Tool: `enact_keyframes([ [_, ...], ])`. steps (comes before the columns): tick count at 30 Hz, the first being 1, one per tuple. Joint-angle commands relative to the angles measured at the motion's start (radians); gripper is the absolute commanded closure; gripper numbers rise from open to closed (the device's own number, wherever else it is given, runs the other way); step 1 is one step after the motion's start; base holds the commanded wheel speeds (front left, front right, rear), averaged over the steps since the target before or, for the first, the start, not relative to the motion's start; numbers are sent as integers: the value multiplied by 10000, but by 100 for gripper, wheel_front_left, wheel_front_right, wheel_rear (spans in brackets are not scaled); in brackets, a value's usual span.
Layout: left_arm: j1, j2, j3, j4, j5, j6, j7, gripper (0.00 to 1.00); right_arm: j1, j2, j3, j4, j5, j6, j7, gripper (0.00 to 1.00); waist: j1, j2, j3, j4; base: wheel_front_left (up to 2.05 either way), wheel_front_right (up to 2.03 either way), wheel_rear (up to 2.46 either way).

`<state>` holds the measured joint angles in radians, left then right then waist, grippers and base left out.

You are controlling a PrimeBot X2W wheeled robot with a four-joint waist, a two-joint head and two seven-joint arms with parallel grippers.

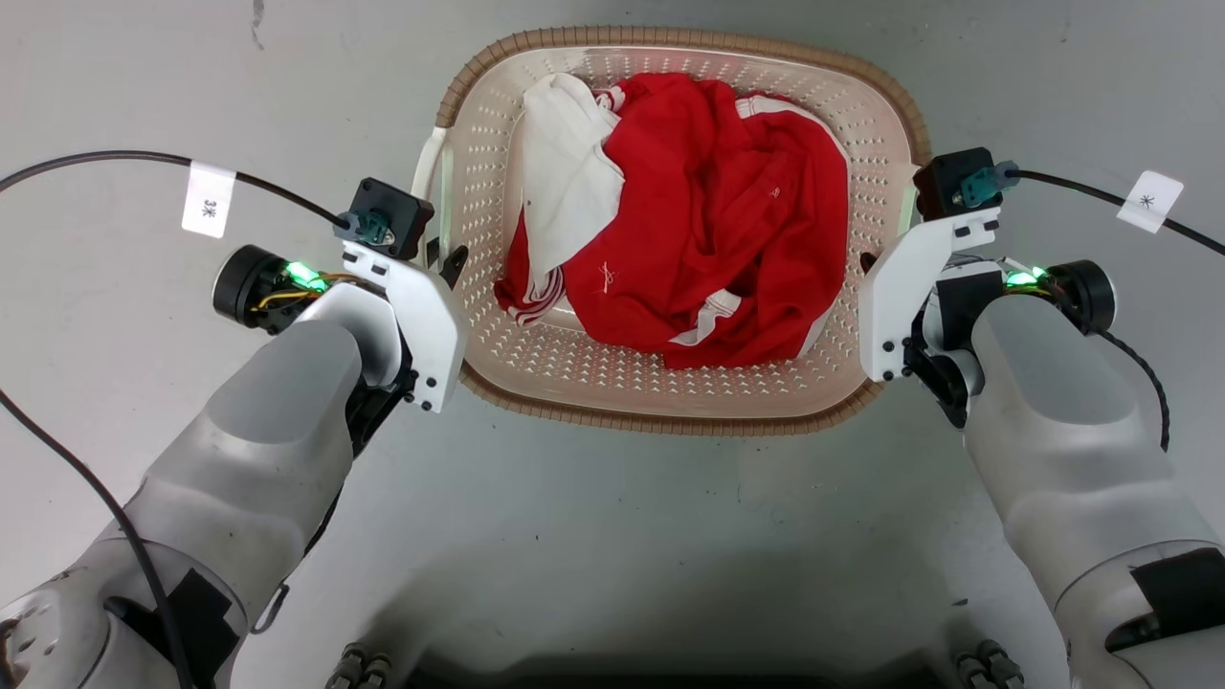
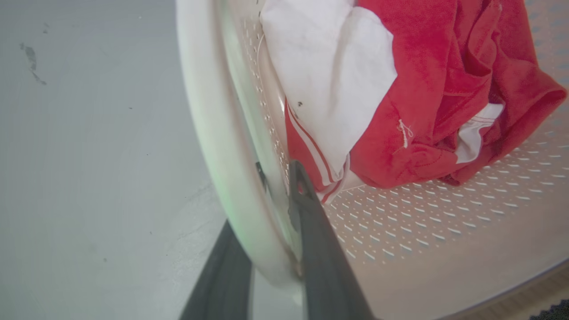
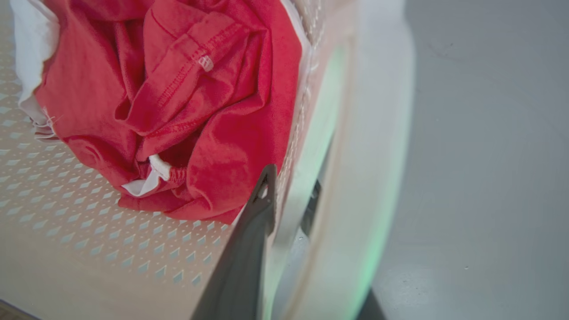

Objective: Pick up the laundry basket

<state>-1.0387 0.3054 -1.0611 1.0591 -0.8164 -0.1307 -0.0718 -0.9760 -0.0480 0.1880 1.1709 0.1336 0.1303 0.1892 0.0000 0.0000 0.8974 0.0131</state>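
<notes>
Straddling basket (image 1: 670, 423) handles (image 2: 209, 133): left gripper (image 2: 280, 178); right gripper (image 3: 291, 184)

The laundry basket (image 1: 574, 368) is cream with tiny holes and a brown rim. It sits upright on the grey floor (image 1: 612, 536), with red and white clothes (image 1: 708, 230) inside.
</notes>
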Motion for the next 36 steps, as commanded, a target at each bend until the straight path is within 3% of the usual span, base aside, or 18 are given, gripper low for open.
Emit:
enact_keyframes([
  [1, -70, 104, -133, 0, -38, 20, 57, 100, -254, -40, 30, 22, -50, 8, -103, 100, 0, 0, -24, -1, 0, 0, 0],
  [9, 188, 368, -862, -304, -864, 20, 422, 100, -53, -54, 242, 435, -56, 5, 119, 100, 0, 0, -641, -14, 0, 0, 0],
  [16, 653, 708, -1730, -1023, -1981, 18, 1567, 100, 381, -58, 769, 690, 266, 5, 976, 100, 0, 0, -2244, -34, 0, 0, 0],
  [20, 1056, 988, -2047, -1363, -2001, 20, 2077, 100, 809, -68, 1223, 610, 854, 5, 1731, 100, 0, 0, -3204, -152, 0, 0, 0],
  [28, 2076, 1310, -2189, -2070, -2538, 18, 3018, 100, 1779, -68, 2580, 231, 1724, 6, 3201, 100, 0, 0, -5154, -365, 0, 0, 0],
  [36, 2823, 1637, -2217, -2768, -2784, 6, 3802, 100, 2323, -55, 3095, 81, 2569, 8, 4172, 100, 0, 0, -6816, -508, 0, 0, 0],
])
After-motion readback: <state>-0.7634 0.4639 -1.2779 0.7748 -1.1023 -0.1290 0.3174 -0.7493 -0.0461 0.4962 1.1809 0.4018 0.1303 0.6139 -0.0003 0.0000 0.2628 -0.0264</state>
